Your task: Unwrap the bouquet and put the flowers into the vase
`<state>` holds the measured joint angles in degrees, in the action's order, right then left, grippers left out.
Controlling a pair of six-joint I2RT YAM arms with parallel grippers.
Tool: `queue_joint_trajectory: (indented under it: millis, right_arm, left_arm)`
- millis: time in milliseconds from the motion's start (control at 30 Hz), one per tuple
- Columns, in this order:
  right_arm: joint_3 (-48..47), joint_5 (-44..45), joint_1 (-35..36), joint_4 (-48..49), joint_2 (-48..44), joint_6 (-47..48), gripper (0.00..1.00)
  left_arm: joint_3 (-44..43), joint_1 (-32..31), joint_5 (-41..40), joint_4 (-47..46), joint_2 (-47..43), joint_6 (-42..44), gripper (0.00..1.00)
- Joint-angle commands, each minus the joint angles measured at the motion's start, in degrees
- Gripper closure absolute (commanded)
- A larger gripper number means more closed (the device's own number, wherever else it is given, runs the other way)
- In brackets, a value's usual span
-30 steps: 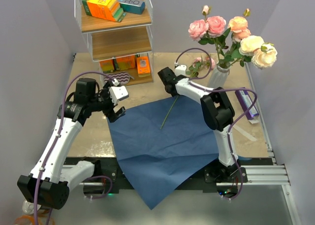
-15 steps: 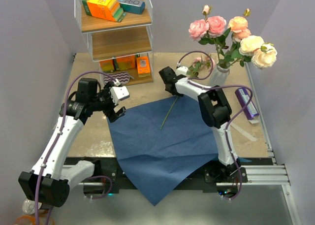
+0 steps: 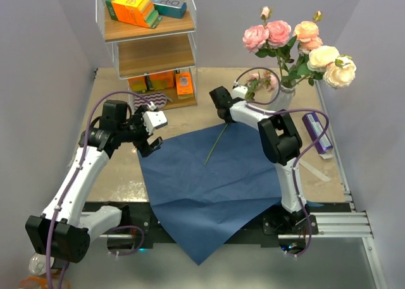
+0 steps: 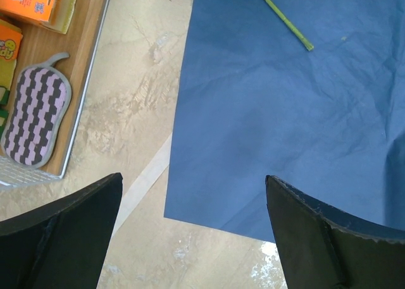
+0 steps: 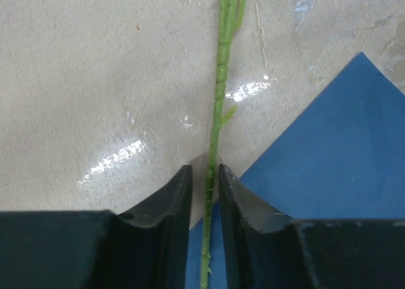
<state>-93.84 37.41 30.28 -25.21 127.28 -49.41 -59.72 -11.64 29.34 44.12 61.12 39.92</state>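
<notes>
Roses, pink, peach and cream, are standing in the white vase at the far right of the table. One loose green stem is lying slantwise, its lower end resting on the unfolded blue paper and its upper part running off onto bare tabletop.

The right gripper is reaching down over that stem at the paper's far edge. Its fingers are sitting close on either side of the stem, with a sliver of table showing beside it. The pads are not yet pinching it.

The left gripper is hovering over the paper's left edge, fingers spread wide and holding nothing.

Behind it, a wire shelf rack is carrying an orange box and a teal box on top. Their printing is too small to read. A striped grey-and-purple pad is lying on the lowest shelf. A purple box is lying to the right of the vase.
</notes>
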Motion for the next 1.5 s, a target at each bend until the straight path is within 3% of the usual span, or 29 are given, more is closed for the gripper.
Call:
queue_joint_trajectory:
  millis: [0, 200, 400, 633, 667, 700, 767, 867, 1200, 1467]
  right_arm:
    - [2.7, -3.48, -0.31, -0.28, 0.51, -2.8, 0.8]
    - [2.09, -2.61, 2.5, 2.36, -1.16, 2.99, 1.0]
    - [2.69, 3.63, 8.21, 4.29, -6.42, 10.38, 1.0]
    - [15.26, 4.43, 10.15, 7.11, -15.05, 7.75, 1.0]
    - [16.05, 3.99, 10.15, 7.02, -14.96, 7.57, 0.97]
    - [15.89, 3.03, 10.15, 6.58, -13.74, 7.57, 0.87]
    - [13.44, 2.93, 10.06, 5.45, -12.16, 8.79, 0.58]
    - [6.0, 1.44, 8.83, 0.55, -6.98, 9.07, 0.39]
    - [-0.64, 2.67, 4.18, 0.34, -3.62, 8.19, 0.36]
    - [-2.93, -0.4, 1.89, 0.16, 0.51, 8.36, 0.43]
  left_arm:
    - [1.27, 0.39, -0.95, -1.31, -0.74, 0.33, 0.01]
    - [0.93, 0.48, -2.27, -0.88, -1.27, -0.11, 0.01]
    - [-0.57, 0.39, -5.08, 1.84, -1.53, -0.29, 0.02]
    - [0.31, 0.39, -5.0, 2.2, -3.47, -0.28, 0.02]
    - [0.22, 0.39, -4.91, 2.29, -3.29, -0.2, 0.02]
    - [0.14, 0.39, -4.82, 2.38, -3.2, -0.28, 0.02]
    - [0.05, 0.39, -4.82, 2.46, -3.29, -0.28, 0.02]
    - [-0.74, 0.39, -4.21, 3.25, -3.55, -0.2, 0.02]
    - [0.22, 0.39, -5.08, 4.05, -4.52, 1.91, 0.02]
    - [0.4, 0.39, -4.91, 4.66, -5.05, 2.44, 0.03]
